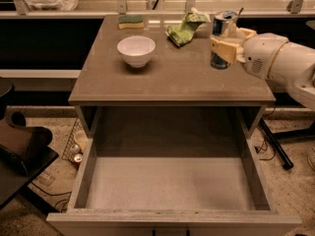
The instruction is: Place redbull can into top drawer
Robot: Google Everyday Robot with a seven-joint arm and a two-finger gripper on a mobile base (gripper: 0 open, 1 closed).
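Blue and silver, the redbull can (222, 27) is held upright above the right rear part of the cabinet top (167, 80), and the gripper (230, 42) is clamped on it. One cream finger (221, 49) lies across the front of the can and the other is behind it, so the can is held between them at about mid height. The white arm comes in from the right side. The bottom of the can hangs clear of the cabinet top.

The top drawer (170, 216) is pulled fully out below, toward the camera, and its pale floor has nothing on it. So the grasp seems done, but the carrying is not. What is left, in my judgement, is to bring the can forward over the front edge of the cabinet, lower it into the drawer and release it.

A white bowl (136, 49), a crumpled green packet (184, 27) and a sponge (131, 21) lie well to the left of the can.
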